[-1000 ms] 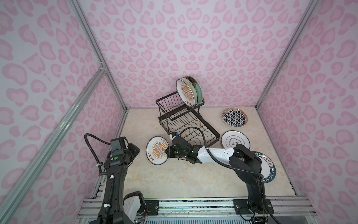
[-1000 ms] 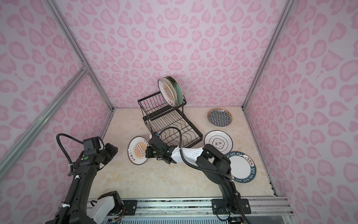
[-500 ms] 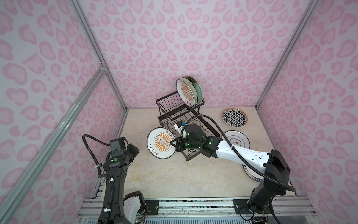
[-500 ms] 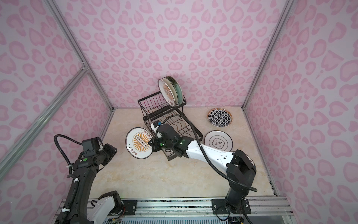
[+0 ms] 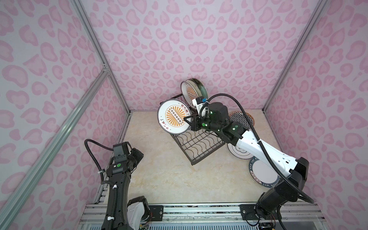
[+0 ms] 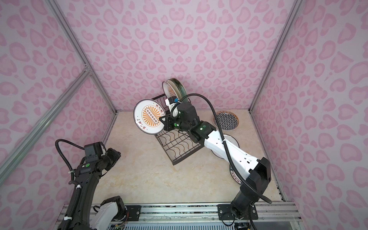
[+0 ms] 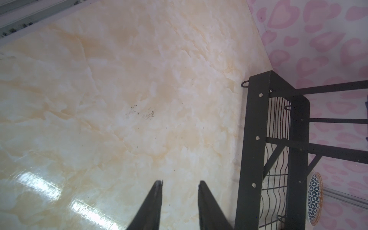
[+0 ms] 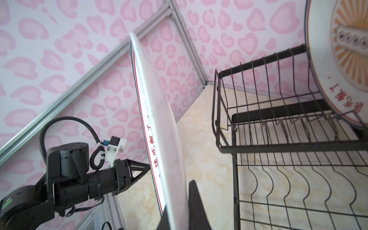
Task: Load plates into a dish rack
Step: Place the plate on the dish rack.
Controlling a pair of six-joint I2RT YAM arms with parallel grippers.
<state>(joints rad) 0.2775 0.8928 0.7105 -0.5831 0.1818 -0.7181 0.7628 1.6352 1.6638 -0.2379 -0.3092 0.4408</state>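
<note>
Right hand (image 5: 188, 120) clamped the rim of a glossy round orange sunburst plate (image 5: 174, 116), held on edge at the 10 o'clock corner of the black wire dish rack (image 5: 199, 144). Left hand (image 7: 180, 182) hung empty, its tapered black fingers (image 7: 153, 199) narrowly parted over the polished marble desk (image 7: 119, 99).

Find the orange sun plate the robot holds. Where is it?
In both top views the orange sunburst plate hangs on edge, pinched by the right hand, by the left end of the dish rack.
</note>
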